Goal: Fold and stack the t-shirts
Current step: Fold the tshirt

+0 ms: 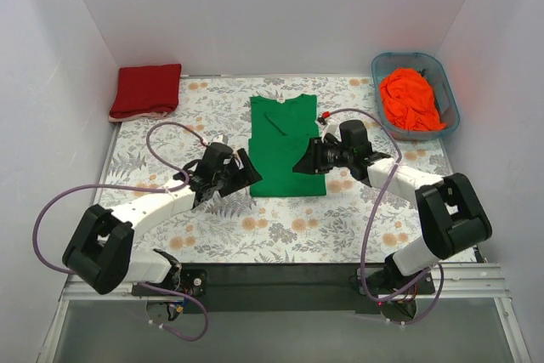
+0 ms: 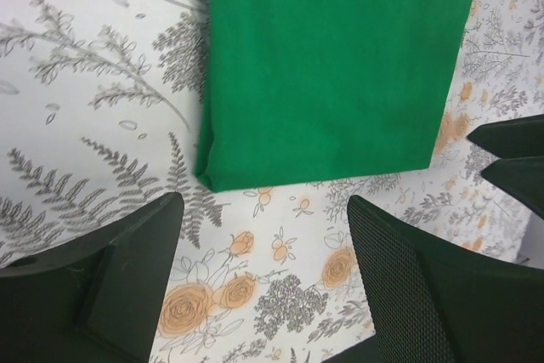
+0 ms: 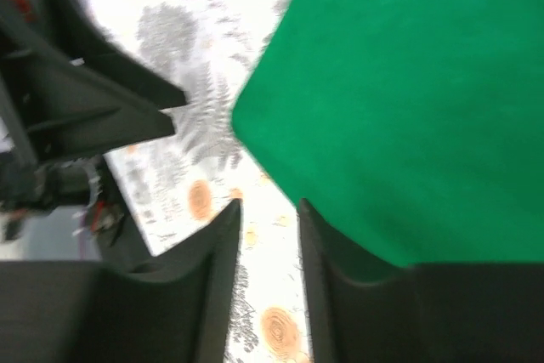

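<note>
Green t-shirt lies flat at mid-table, folded into a long strip, collar toward the far wall. Left gripper sits just off its near left corner, jaws wide apart and empty; right gripper is at the near right edge, jaws narrowly parted with only tablecloth between them. Dark red t-shirt lies folded at far left; orange t-shirt is crumpled in the tub, far right.

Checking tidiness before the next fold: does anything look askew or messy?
Only the orange t-shirt, crumpled in the blue tub at far right. The green t-shirt lies flat and straight; the red t-shirt sits folded far left.
</note>
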Controlling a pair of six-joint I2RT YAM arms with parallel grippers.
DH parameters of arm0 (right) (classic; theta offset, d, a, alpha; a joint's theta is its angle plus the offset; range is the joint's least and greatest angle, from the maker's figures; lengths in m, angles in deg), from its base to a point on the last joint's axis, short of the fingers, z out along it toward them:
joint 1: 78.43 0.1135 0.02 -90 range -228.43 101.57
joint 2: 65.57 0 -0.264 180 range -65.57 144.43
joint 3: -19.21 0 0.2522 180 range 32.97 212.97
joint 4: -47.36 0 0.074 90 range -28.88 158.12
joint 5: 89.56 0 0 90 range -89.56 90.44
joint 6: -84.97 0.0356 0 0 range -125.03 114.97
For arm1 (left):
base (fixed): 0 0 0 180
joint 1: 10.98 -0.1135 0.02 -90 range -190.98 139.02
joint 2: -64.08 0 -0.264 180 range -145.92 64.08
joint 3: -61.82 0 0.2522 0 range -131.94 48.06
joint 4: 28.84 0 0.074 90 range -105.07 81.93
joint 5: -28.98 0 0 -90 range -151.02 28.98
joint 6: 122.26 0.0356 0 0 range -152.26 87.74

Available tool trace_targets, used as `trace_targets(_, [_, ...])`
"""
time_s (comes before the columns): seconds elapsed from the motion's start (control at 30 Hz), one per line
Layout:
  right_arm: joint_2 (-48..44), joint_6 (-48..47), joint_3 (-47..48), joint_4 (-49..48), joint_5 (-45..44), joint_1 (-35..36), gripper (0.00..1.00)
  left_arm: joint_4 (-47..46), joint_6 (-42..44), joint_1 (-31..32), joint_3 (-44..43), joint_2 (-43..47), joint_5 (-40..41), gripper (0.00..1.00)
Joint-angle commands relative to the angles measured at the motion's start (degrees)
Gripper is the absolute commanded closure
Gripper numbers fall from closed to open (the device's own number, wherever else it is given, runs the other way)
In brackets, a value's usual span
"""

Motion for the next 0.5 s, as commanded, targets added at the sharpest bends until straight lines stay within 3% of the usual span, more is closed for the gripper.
trace_targets(0.0, [-4.34, -10.31, 5.47, 23.57, -15.28, -0.32, 0.55, 5.87, 5.07, 2.35, -5.45, -4.0, 7.25, 0.23])
trace_targets(0.03, [-6.35, -10.93, 5.92, 26.38, -17.39, -0.32, 0.45, 7.19, 5.78, 2.7, -7.98, -5.07, 7.86, 0.23])
trace_targets(0.2, [-11.81, -11.2, 5.84, 37.39, -26.46, -0.32, 0.29, 13.61, 8.42, 5.69, -14.06, -11.84, 10.76, 0.24])
trace_targets(0.23, [-13.04, -11.03, 5.23, 38.18, -27.16, -0.32, 0.2, 14.31, 8.51, 5.96, -14.77, -13.94, 11.03, 0.25])
trace_targets(0.47, [-15.42, -10.94, 2.33, 39.95, -30.77, -0.32, 0.2, 17.31, 8.77, 6.57, -18.55, -19.57, 11.21, 0.42])
